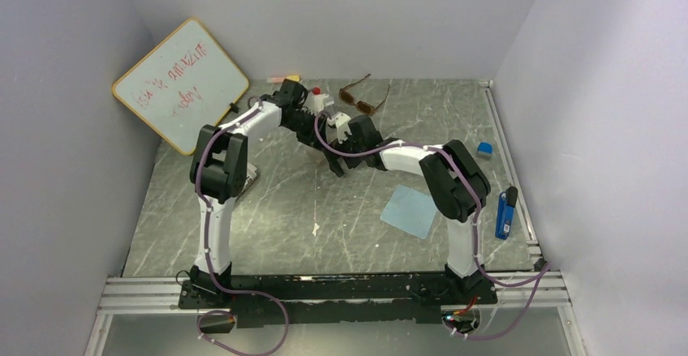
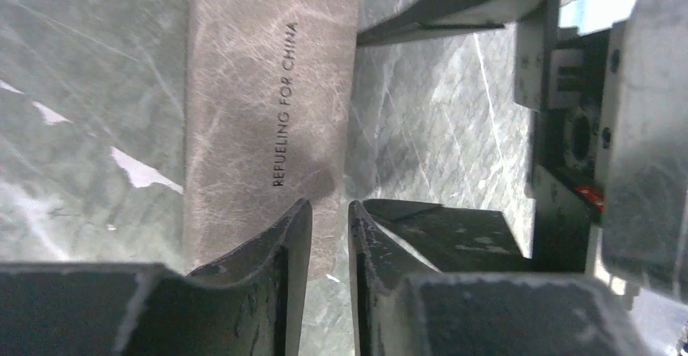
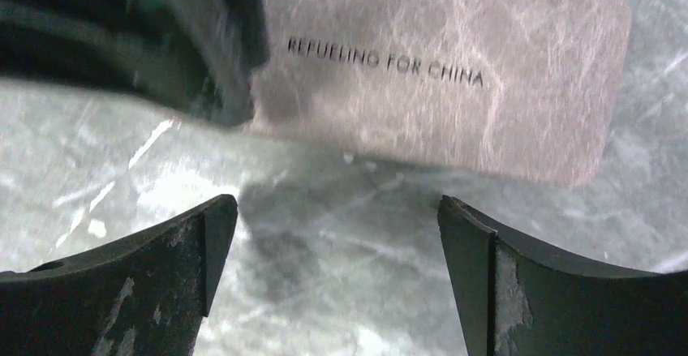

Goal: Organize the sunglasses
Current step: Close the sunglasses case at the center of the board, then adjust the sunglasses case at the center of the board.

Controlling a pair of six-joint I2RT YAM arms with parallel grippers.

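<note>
While the right gripper (image 3: 337,210) hangs spread wide beside the grey pouch (image 3: 454,72), the left gripper (image 2: 330,210) has its fingers almost together at the pouch's end; grip unclear, contents hidden. Only the top view shows the brown sunglasses (image 1: 363,97), by the far wall.

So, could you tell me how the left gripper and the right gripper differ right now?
The left gripper has its jaws drawn to a narrow gap, seemingly pinching the edge of the grey pouch; the right gripper stands wide open and holds nothing. The left gripper is at the pouch's short end, the right gripper hovers beside its long edge over the table. Both have dark, scuffed fingers and point at the pouch.
</note>
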